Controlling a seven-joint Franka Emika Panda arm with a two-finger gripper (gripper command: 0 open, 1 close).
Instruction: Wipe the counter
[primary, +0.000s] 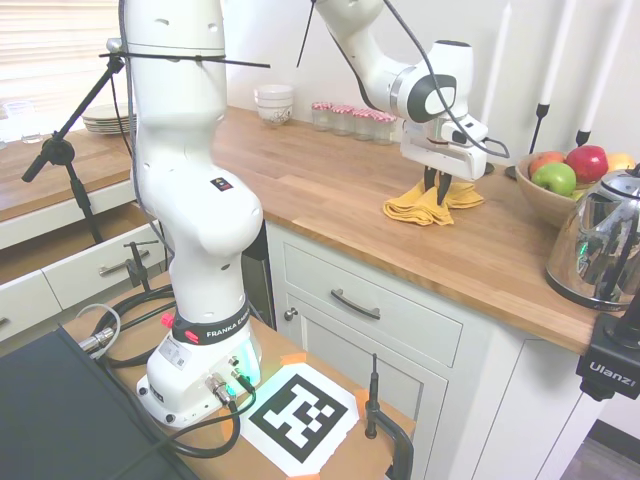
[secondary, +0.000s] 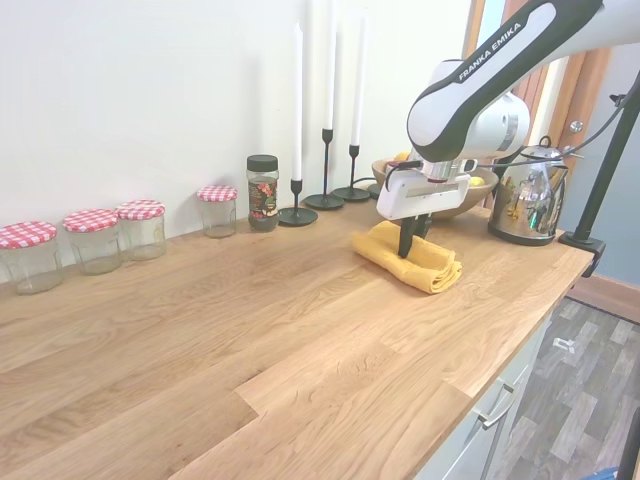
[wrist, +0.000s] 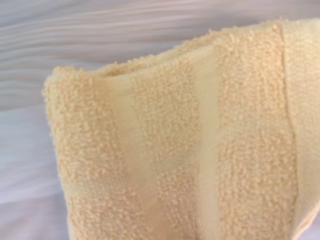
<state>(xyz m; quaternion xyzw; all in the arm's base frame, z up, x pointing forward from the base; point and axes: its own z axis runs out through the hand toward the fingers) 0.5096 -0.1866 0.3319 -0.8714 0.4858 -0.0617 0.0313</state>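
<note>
Pressing narrow-set claw (secondary: 409, 246) into yellow towel (secondary: 432, 267).

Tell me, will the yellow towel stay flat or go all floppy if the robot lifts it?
Probably floppy: the yellow towel lies in soft, rumpled folds on the counter, and the wrist view shows fuzzy terry loops. It looks light, so it should slide and bunch up when pushed. The gripper is down on it.

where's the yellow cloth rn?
The cloth lies folded on the counter, right side of the second exterior view, directly under the gripper, with the fruit bowl and kettle just beyond it.
</note>
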